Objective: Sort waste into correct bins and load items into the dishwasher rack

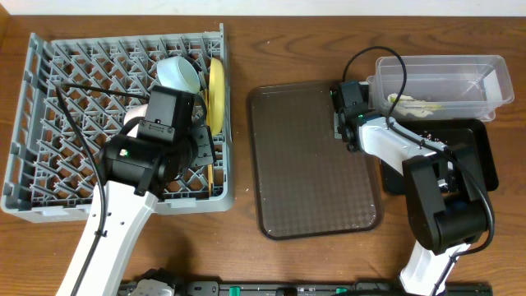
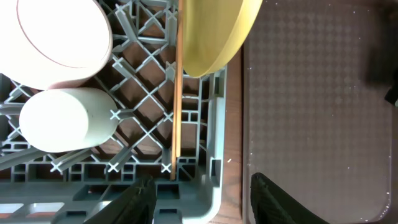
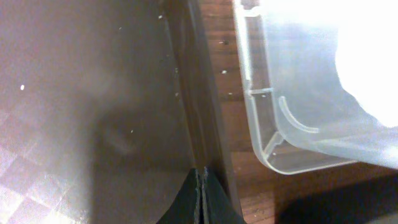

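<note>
Grey plastic lattice fills the upper left of the overhead view: the dishwasher rack (image 1: 33, 164), with the left arm over its right-hand side; the left gripper (image 2: 202, 199) hangs with its jaws half open and empty, above the rack's near wall. Stowed in the rack are a pale-yellow plate (image 2: 214, 31) standing on edge, a thin wooden chopstick (image 2: 178, 93) lying along the lattice just beside it, a cream cup (image 2: 65, 121), and a whitish bowl (image 2: 62, 40) at the upper left of the wrist view; a second bowl and a second stick cannot be made out. At centre frame the brown serving tray (image 1: 312, 164) looks almost bare, save a few white crumbs (image 3: 23, 87). The right gripper (image 3: 200, 196) sits at that tray's right rim, fingers pressed together with nothing visible between them. At the upper right the clear tub (image 1: 496, 78) holds yellowish waste (image 1: 415, 103); the black tray (image 1: 485, 156) below it is largely hidden by the right arm. Judged from this, loading is nearly done; stray crumbs appear to be what is left.
</note>
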You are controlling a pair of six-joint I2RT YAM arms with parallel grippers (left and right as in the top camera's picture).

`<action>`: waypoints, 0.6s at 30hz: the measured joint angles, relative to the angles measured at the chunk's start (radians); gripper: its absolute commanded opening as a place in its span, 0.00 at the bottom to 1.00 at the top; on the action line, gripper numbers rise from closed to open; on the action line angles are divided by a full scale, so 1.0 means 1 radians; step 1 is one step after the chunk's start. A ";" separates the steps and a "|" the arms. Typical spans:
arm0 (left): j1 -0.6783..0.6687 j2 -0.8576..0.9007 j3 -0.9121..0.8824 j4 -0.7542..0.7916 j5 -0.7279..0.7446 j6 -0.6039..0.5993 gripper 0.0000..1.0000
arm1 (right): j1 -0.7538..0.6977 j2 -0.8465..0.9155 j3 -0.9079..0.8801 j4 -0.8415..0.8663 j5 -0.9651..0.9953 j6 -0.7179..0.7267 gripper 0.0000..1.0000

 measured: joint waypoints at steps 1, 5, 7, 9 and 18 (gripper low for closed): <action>0.000 0.000 0.000 -0.001 0.000 0.000 0.52 | 0.000 0.000 0.000 -0.001 0.003 0.011 0.01; 0.000 0.000 0.000 -0.004 0.000 0.000 0.52 | 0.000 0.000 0.000 -0.029 0.013 0.061 0.01; 0.000 0.000 0.000 -0.004 0.000 0.000 0.52 | -0.003 0.000 0.000 -0.048 0.016 0.090 0.01; 0.000 0.000 0.000 -0.004 0.000 0.000 0.52 | -0.009 0.000 0.000 -0.051 0.017 0.109 0.01; 0.000 0.000 0.000 -0.005 0.000 0.000 0.52 | -0.013 -0.077 -0.003 -0.183 -0.130 0.007 0.04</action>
